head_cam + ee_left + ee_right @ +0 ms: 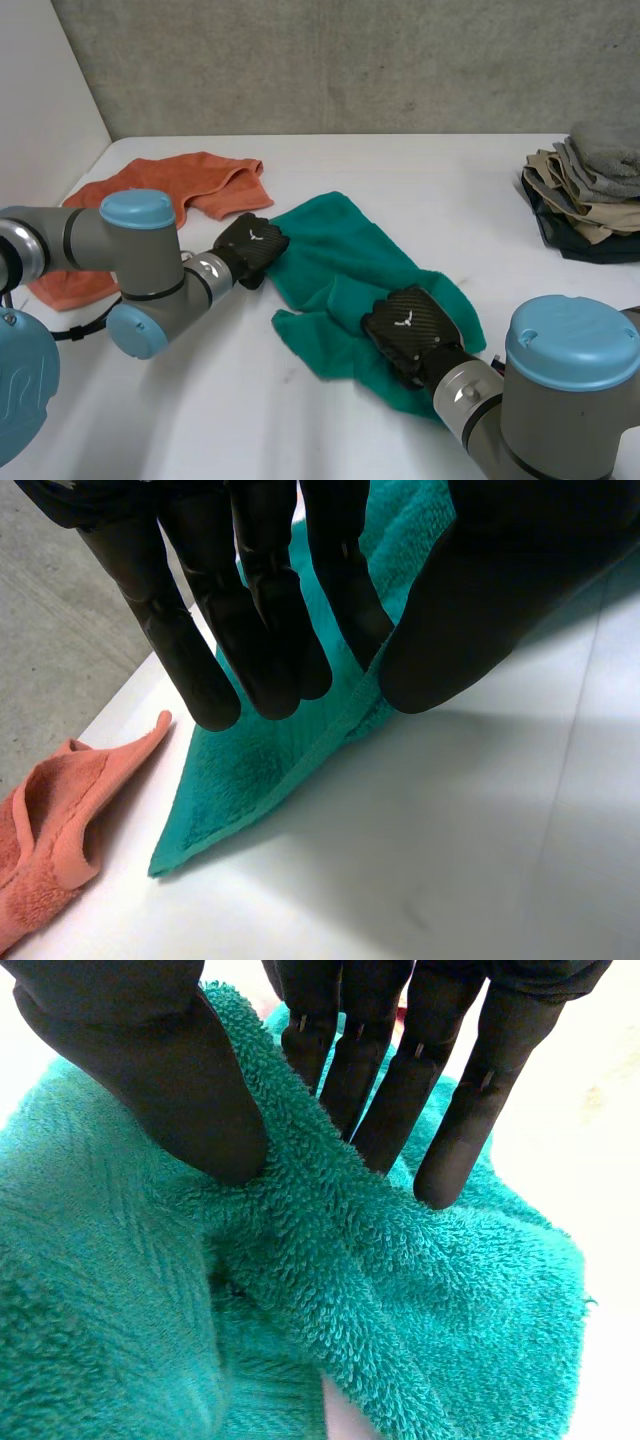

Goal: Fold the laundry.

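- The teal towel lay rumpled in the middle of the white table, partly bunched up, with one corner out flat toward the orange towel.
- Left hand was at the teal towel's left edge. In its wrist view the fingers sat close together on top of the cloth with the thumb pressed against the hem, so it was pinching that edge a little way back from the corner.
- Right hand sat on the near part of the towel. In its own wrist view a raised ridge of terry ran between the thumb and the slightly spread fingers, so it was nipped there.
- The orange towel was crumpled at the far left, just beside the teal corner but not touching it. The left arm covered part of it from the head view.
- A pile of folded clothes, beige, grey and dark, sat at the far right, well apart from everything.
- Grey wall ran behind the table.
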You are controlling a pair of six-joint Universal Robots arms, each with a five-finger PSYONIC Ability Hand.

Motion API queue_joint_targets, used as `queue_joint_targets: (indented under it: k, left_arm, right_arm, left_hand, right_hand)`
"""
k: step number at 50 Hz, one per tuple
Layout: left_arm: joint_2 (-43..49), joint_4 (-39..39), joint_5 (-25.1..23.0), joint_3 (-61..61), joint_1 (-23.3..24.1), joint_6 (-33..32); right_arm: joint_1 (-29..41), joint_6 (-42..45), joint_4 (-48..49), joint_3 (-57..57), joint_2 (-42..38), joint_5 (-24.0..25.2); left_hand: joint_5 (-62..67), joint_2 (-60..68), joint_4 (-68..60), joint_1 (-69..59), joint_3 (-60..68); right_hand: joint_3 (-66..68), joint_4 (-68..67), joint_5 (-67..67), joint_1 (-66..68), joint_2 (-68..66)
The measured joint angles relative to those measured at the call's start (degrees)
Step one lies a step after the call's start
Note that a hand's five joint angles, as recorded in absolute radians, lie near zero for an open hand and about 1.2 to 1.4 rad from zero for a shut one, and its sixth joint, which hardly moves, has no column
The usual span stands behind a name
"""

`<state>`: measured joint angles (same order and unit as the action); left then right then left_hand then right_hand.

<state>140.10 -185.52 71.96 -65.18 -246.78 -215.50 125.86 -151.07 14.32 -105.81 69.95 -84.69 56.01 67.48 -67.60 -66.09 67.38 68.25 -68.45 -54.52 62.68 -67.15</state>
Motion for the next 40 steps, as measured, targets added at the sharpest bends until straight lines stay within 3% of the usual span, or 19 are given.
queue_joint_targets:
  k: [15,20,21,26,30,36,38,40]
  left_arm:
    - [-3.59,-1.04,0.67,-1.2,2.57,3.92]
    - [-10.72,-1.58,2.09,-4.31,2.8,4.29]
    - [-17.53,-2.85,3.99,-7.26,2.71,4.93]
    - [-30.16,-5.14,7.44,-13.16,2.59,6.78]
    - [-38.16,-5.81,8.7,-18.04,2.83,8.58]
    - [-43.19,-6.05,9.09,-25.47,4.81,10.36]
    - [-42.39,-6.1,9.19,-26.61,5.67,10.46]
    - [-40.26,-6.09,9.38,-27.43,6.91,10.46]
  right_arm:
    - [-1.56,-0.7,-1.61,1.03,10.35,-1.29]
    - [-5.22,-0.89,-5.14,3.7,16.7,-0.69]
    - [-8.58,-0.91,-9.05,6.74,20.15,0.56]
    - [-15.6,-1.03,-17.67,13.93,22.67,5.07]
    - [-21.61,-1.19,-23.08,19.82,19.59,9.51]
    - [-27.91,-0.85,-26.38,28.75,6.22,13.94]
    - [-28.48,-0.28,-26.31,31.35,1.8,14.0]
    - [-28.71,0.79,-26.08,34.43,-3.03,13.34]
  left_hand:
    - [0.03,1.01,-0.9,0.0,0.98]
    - [0.03,1.06,-0.92,0.0,1.02]
    - [0.03,1.07,-0.92,0.0,1.03]
    - [0.03,1.09,-0.96,0.0,1.03]
    - [0.03,1.11,-1.12,0.0,1.04]
    - [0.03,1.13,-1.13,0.0,1.07]
    - [0.03,1.14,-1.14,0.0,1.08]
    - [0.03,1.14,-1.14,0.0,1.11]
  right_hand:
    - [0.01,-0.36,0.0,0.0,0.0]
    - [0.01,-0.36,-0.01,0.0,0.0]
    - [0.01,-0.36,0.0,0.0,0.0]
    - [0.22,-0.38,0.0,0.0,0.0]
    - [0.23,-0.4,-0.01,0.0,0.0]
    - [0.23,-0.42,0.0,0.0,0.0]
    - [-7.13,7.1,5.06,-3.56,6.82]
    - [-26.02,24.85,22.78,-21.21,26.09]
